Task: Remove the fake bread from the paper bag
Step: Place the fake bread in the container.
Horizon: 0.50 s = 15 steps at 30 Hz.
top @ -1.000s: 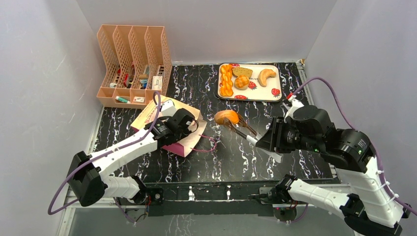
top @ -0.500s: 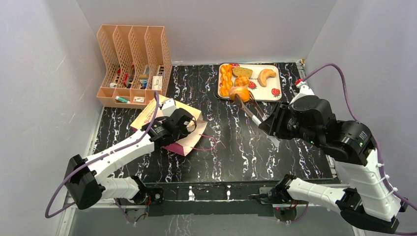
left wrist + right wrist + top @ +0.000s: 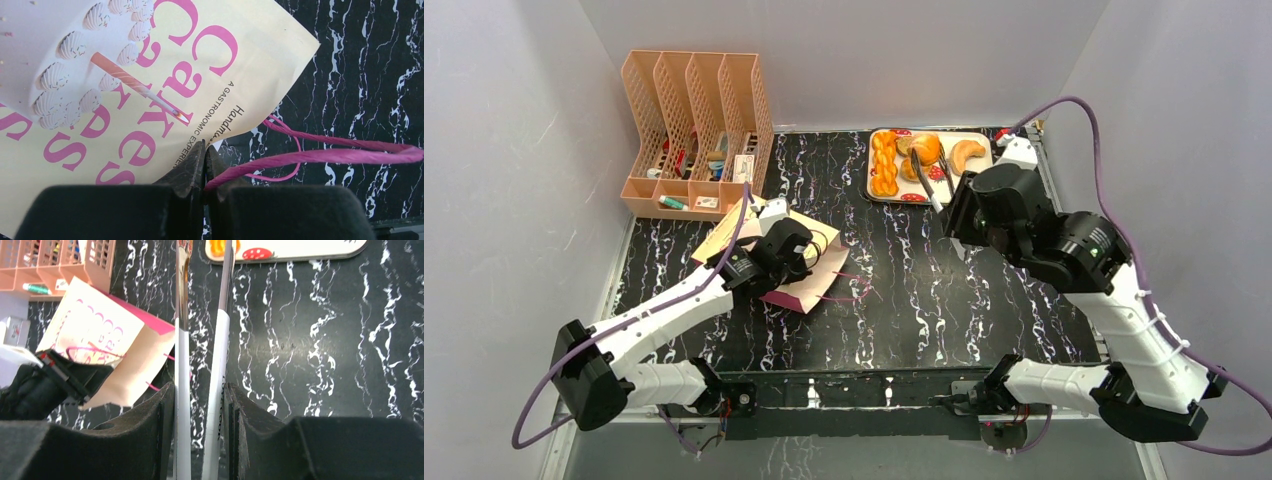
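- Two arms share the job in our overhead view. The right gripper (image 3: 951, 200) clamps a pair of tongs (image 3: 932, 178), whose tips hold a round bun (image 3: 927, 148) over the strawberry-print tray (image 3: 870, 182). A braided loaf (image 3: 884, 163) and a croissant (image 3: 967, 153) already lie on the tray. The left gripper (image 3: 809, 260) hovers over the paper bag (image 3: 799, 293), which lies flat on the marbled table, well apart from the tray.
- At the left wrist we see the fingers (image 3: 192, 167) pressed together, pinching the pink cord handle (image 3: 325, 156) just beside the bag's printed face (image 3: 125, 125).
- At the right wrist the fingers (image 3: 165, 410) squeeze the tongs' two arms (image 3: 220, 370). The bun is out of frame, and the bag shows at the left.
- We judge this to be the drop-off step. The next move calls for lowering the bun onto a bare patch of tray, then easing the squeeze so the tongs spread. We cannot tell whether any bread remains in the bag.
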Available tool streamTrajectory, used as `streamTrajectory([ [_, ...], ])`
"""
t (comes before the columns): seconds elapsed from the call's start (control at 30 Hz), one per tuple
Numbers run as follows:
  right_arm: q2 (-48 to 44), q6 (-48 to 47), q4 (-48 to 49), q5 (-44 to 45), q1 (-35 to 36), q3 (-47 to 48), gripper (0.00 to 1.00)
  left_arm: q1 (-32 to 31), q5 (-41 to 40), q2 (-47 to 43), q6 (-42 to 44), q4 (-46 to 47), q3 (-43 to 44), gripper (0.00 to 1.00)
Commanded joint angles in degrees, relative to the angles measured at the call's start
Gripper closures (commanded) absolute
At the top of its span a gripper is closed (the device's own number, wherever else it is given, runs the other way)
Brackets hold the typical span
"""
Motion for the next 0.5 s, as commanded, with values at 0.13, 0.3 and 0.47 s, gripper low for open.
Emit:
streamTrajectory([
  [0.13,2.8,-5.0,14.5,10.6,-0.1,-0.3,1.0,0.3,3.1,-3.6,6.0,0.1,2.5,1.0],
  [0.3,5.6,-7.5,18.8,6.6,-5.1,-1.7,1.0,0.4,4.7,-5.1,8.5,0.1,2.8,1.0],
  [0.47,7.0,-11.2,24.2,-5.6,-17.5,-5.5,1.0,0.3,6.5,-6.0,10.7,0.5,3.3,1.0],
])
